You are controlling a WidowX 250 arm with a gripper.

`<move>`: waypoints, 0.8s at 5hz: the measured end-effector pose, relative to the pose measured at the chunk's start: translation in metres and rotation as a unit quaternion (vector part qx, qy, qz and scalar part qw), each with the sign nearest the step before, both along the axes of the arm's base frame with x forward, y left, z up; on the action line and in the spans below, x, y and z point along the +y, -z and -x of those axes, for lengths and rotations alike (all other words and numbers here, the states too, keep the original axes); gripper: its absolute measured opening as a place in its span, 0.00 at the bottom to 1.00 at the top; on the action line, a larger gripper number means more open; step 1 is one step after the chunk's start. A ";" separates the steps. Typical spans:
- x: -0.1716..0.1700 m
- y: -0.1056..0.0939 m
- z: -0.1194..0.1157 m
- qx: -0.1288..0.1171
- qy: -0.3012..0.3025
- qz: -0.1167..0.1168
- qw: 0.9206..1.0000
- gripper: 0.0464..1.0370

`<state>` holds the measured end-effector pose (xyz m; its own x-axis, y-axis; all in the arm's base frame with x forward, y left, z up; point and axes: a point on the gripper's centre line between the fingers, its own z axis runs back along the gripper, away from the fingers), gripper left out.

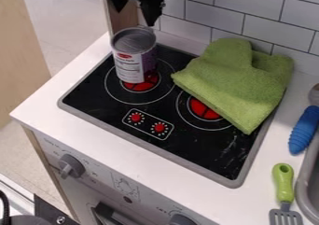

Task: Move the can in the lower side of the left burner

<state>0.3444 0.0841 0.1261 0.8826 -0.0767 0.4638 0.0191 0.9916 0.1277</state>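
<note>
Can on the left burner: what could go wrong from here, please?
The claw hangs open near the top of the can; if it comes down off-centre, it may knock the can over. The green cloth reaches close to the can, so a sideways drift could catch it.

Hob [205, 151]: passable over its front half and left corner. Obstacles: upright can [131, 63], rear left; bulky green cloth [249, 74], rear right, narrow gap between; tiled wall [215, 10] behind; blue handle [304, 130] and spatula [283, 182], low, right of it.
</note>
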 end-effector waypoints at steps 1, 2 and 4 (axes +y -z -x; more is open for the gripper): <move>-0.003 0.006 -0.010 -0.002 -0.004 -0.005 1.000 0.96; -0.004 0.014 -0.018 0.001 -0.007 0.005 1.000 0.96; -0.003 0.029 -0.021 0.030 -0.010 0.027 0.999 0.96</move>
